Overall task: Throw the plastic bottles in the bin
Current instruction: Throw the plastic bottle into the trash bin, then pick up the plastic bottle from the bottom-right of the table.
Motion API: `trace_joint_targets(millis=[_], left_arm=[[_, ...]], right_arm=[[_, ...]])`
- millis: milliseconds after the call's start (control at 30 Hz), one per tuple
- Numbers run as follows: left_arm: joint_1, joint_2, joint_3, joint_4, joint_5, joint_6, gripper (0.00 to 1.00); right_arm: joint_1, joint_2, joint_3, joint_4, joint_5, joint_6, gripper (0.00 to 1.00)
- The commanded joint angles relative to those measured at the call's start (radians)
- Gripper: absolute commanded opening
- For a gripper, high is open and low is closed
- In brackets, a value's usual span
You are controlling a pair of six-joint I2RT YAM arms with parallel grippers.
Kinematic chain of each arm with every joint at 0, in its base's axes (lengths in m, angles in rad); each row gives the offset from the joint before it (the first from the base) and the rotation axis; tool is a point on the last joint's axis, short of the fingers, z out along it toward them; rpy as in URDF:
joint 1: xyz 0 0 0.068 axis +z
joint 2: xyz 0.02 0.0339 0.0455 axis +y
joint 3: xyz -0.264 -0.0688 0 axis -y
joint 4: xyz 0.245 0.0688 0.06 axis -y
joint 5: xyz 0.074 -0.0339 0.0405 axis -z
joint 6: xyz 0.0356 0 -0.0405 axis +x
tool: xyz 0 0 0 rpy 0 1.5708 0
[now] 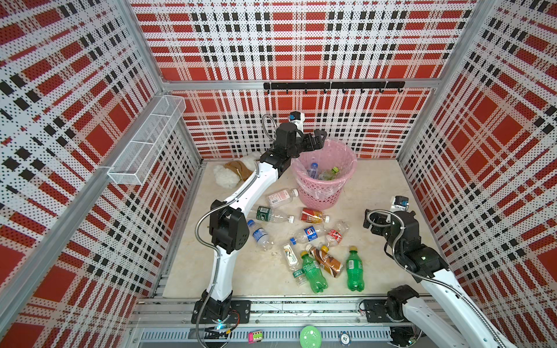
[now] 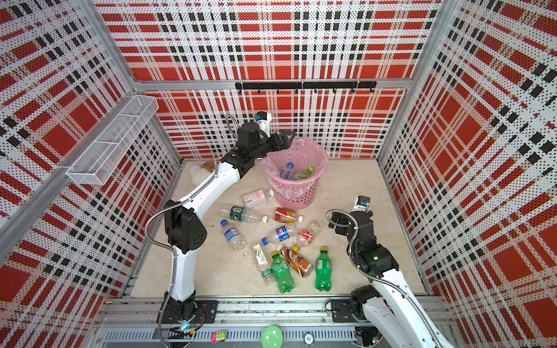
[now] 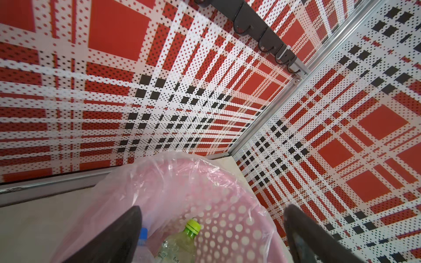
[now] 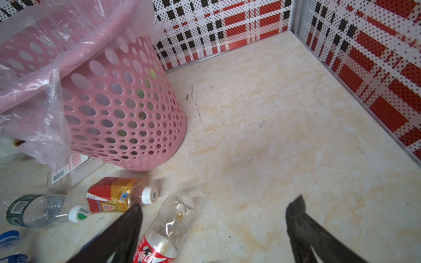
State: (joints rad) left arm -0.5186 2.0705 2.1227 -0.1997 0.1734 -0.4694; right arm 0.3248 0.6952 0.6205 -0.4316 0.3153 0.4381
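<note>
We saw the left gripper (image 1: 320, 137) spread wide and empty above the rim of the bin (image 1: 324, 192); two bottles (image 1: 313, 169) lay inside, under it; the right gripper (image 4: 216, 207), also spread, hung near the other bottles (image 1: 312, 233) on the table (image 1: 376, 186).

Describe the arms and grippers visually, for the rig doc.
Left arm and right arm match: white link shells, black joint housings, silver corrugated conduit routed outside. Left gripper and right gripper are black, tapering toward the tips.
</note>
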Motion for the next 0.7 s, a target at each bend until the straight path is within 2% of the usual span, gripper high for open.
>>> trace_joint_targets(millis=[0,133,167,200,233,267,300,333,400,467,567,667], left_arm=[[-0.010,-0.197,-0.064,-0.086,-0.106,0.076,0.99],[-0.002,-0.485,-0.454,-0.026,-0.251,0.090,0.99],[0.021,-0.579,-0.601,0.033,-0.258,0.018,0.99],[0.071,-0.663,-0.736,0.076,-0.169,-0.059,0.99],[0.142,-0.744,-0.884,0.160,-0.018,-0.112,0.99],[0.206,-0.828,-1.065,0.305,0.089,-0.185,0.99],[0.280,-0.896,-1.197,0.378,0.128,-0.227,0.99],[0.328,-0.969,-1.301,0.365,0.126,-0.230,0.99],[0.344,-1.100,-1.413,0.233,0.047,-0.150,0.99],[0.284,-1.213,-1.449,0.059,-0.107,-0.051,0.99],[0.176,-1.312,-1.455,-0.108,-0.336,0.010,0.99],[0.160,-1.354,-1.463,-0.174,-0.415,0.012,0.99]], right_arm=[[-0.003,0.013,0.007,0.034,-0.019,0.002,1.00],[-0.004,0.033,-0.008,0.081,-0.042,0.041,1.00],[-0.004,0.042,-0.008,0.089,-0.046,0.047,1.00],[-0.005,0.052,-0.007,0.093,-0.049,0.049,1.00],[-0.007,0.064,-0.004,0.094,-0.050,0.054,1.00],[-0.008,0.076,0.002,0.088,-0.045,0.066,1.00],[-0.009,0.088,0.006,0.085,-0.046,0.075,1.00],[-0.009,0.102,0.011,0.086,-0.055,0.080,1.00],[-0.010,0.125,0.026,0.081,-0.075,0.091,1.00],[-0.009,0.147,0.046,0.054,-0.100,0.106,1.00],[-0.009,0.167,0.071,-0.029,-0.120,0.119,1.00],[-0.001,0.190,0.107,-0.172,-0.146,0.157,1.00]])
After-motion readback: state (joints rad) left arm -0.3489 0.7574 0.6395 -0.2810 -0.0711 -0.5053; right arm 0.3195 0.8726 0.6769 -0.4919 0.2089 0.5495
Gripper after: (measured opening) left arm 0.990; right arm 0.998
